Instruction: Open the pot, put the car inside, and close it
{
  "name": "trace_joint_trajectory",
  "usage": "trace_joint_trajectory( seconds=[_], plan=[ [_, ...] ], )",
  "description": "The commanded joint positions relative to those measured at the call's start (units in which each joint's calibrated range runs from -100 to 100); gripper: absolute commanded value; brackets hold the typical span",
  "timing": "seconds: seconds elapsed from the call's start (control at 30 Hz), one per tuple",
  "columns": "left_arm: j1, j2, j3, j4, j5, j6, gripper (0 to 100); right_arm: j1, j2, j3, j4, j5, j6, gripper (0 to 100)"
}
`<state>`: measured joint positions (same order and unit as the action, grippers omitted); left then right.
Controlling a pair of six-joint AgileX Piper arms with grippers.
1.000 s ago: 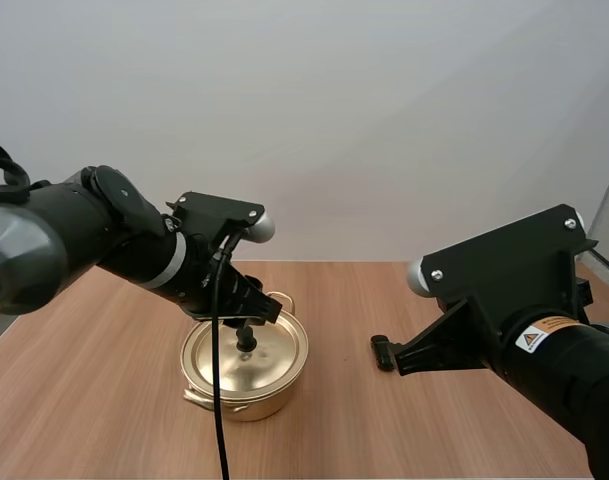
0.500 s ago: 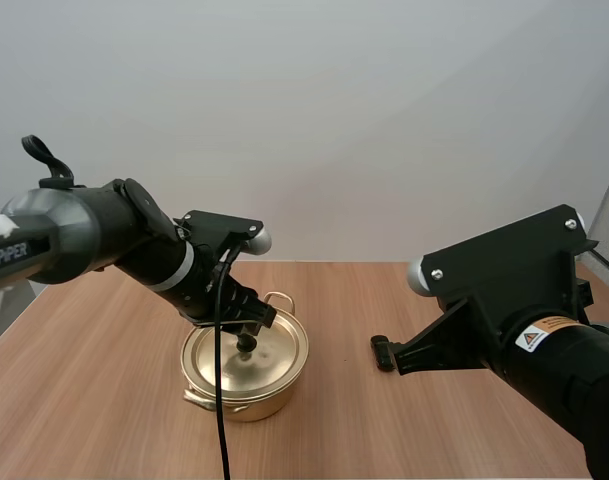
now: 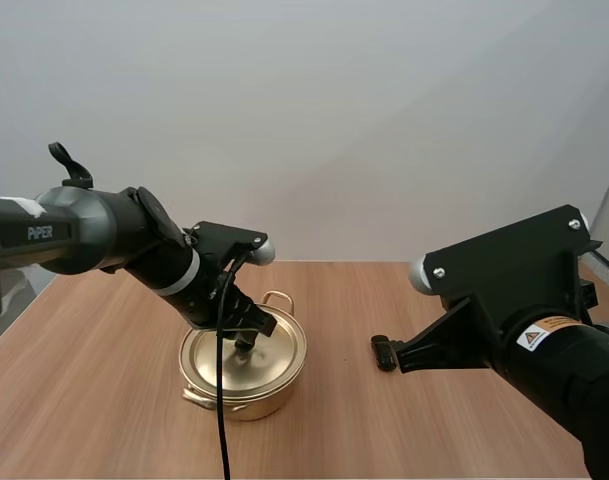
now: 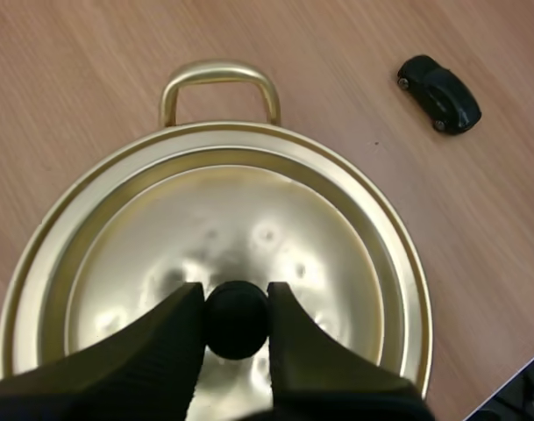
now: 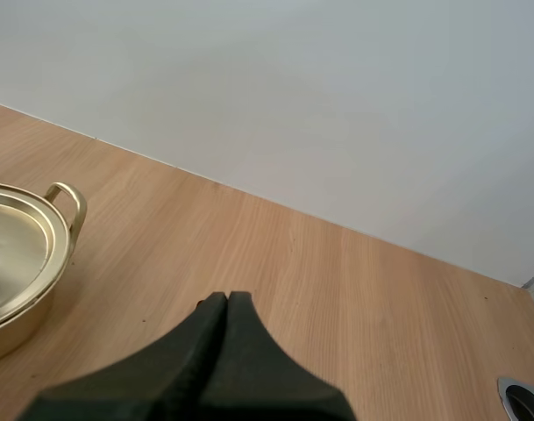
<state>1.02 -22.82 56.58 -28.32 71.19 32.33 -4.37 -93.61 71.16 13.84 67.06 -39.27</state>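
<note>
Left wrist view: pincer (image 4: 236,300) on lid knob (image 4: 237,323)

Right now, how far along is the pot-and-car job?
Nothing finished: the lid sits on the gold pot. In hand: the left tool pinches the lid's black knob. Left: lift the lid, put the black toy car, lying on the table beside the pot, inside, then close. The right tool hangs shut over the table.

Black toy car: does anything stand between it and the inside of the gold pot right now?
Yes. The round gold metal lid sits on the gold metal pot, closing it. The left gripper pinches the lid's black round knob. Nothing visible lies on the wooden table between the black toy car and the pot.
</note>
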Motion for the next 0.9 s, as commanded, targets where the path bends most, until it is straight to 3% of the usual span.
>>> trace_joint_trajectory(
  seconds=[0.0, 0.17, 0.27, 0.37, 0.57, 0.6, 0.63, 0.7, 0.77, 0.8, 0.87],
  plan=[
    [-0.04, 0.01, 0.07, 0.04, 0.45, 0.68, 0, 0.0, -0.03, 0.05, -0.01, -0.04, -0.2, 0],
    [-0.04, -1.95, -2.35, -1.12, 1.73, 0.91, 0, -0.03, 2.05, 0.51, 1.06, -1.95, -0.19, 0],
    [-0.04, -6.99, -6.92, -4.32, 4.56, 0.59, 0, -0.03, 6.67, 0.5, 4.52, -8.4, -3.89, 0],
    [-0.04, -13.26, -12.17, -7.39, 6.67, -0.93, 0, -0.03, 15.07, 0.12, 8.79, -16.42, -8.7, 0],
    [-0.04, -30.38, -21.17, -11.88, 7.81, -3.52, 0, -0.03, 37.17, -4.55, 12.49, -16.85, -11.56, 0],
    [-0.04, -33.11, -22.25, -11.88, 7.81, -4.14, 0, -0.03, 41.0, -5.62, 12.64, -16.85, -11.95, 4],
    [-0.04, -35.62, -23.62, -11.66, 7.81, -4.76, 0, -0.03, 44.48, -6.45, 12.75, -16.85, -12.21, 14],
    [0.04, -39.05, -26.14, -10.65, 7.81, -6.21, 0, -0.03, 50.75, -8.2, 12.87, -17.01, -12.53, 43],
    [0.78, -41.28, -29.02, -8.65, 7.81, -8.65, 0, -0.03, 55.35, -9.31, 13.74, -18.46, -12.54, 64],
    [1.26, -41.72, -29.94, -7.76, 7.81, -9.51, 0, -0.03, 57.56, -9.66, 14.1, -19.78, -12.54, 70],
    [2.72, -41.9, -31.87, -6.9, 7.45, -10.83, 0, 0.21, 61.05, -9.94, 14.85, -22.34, -12.54, 72]
  ],
)
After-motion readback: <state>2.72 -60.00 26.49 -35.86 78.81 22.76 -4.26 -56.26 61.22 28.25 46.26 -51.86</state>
